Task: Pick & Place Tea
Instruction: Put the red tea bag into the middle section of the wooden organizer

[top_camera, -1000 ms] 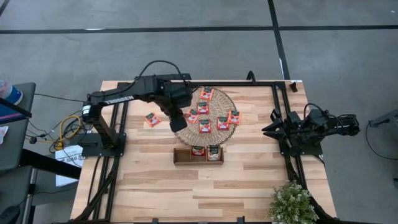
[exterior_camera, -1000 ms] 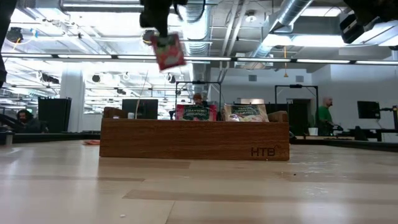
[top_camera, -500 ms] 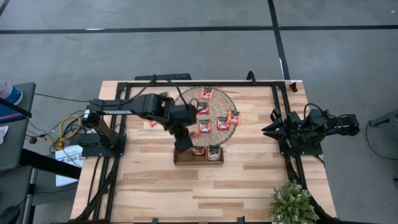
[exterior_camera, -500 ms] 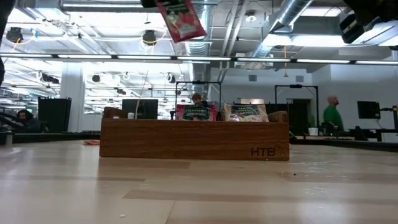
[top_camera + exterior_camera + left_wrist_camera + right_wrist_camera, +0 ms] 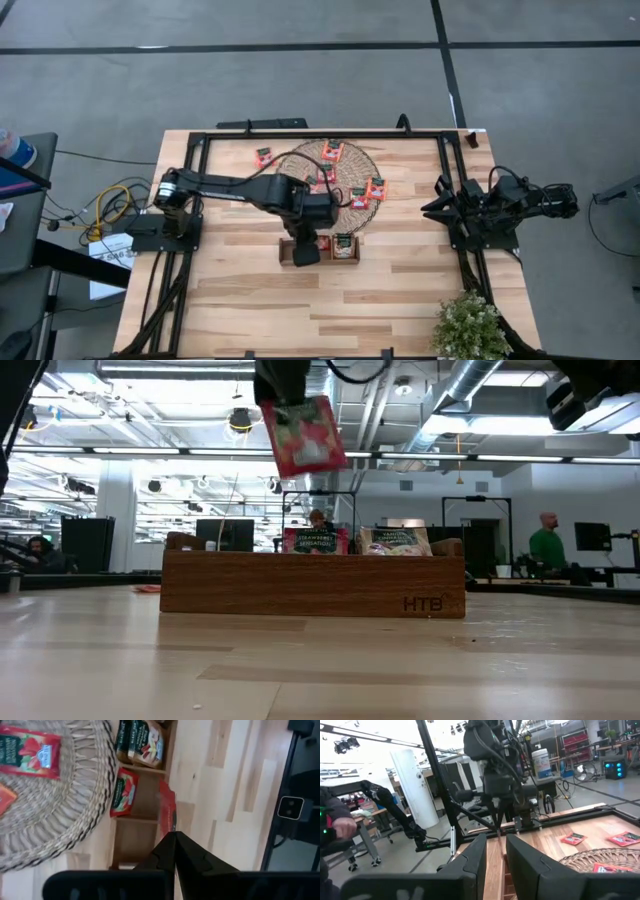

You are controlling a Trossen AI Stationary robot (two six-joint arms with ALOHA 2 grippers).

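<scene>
Red foil sachet [image 5: 302, 435] hangs pinched in my left gripper [image 5: 172, 836], centre frame above the wooden tray [image 5: 318, 260]. It looks light and floppy; I'd grip its top edge. At least three sachets stand in the tray, several lie on the woven mat [image 5: 352, 175]. Right gripper [image 5: 442, 208] waits far right, slightly parted.

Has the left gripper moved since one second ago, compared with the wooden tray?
Yes. The left gripper, shut on a red tea sachet, went from beside the woven mat to above the wooden tray.
</scene>
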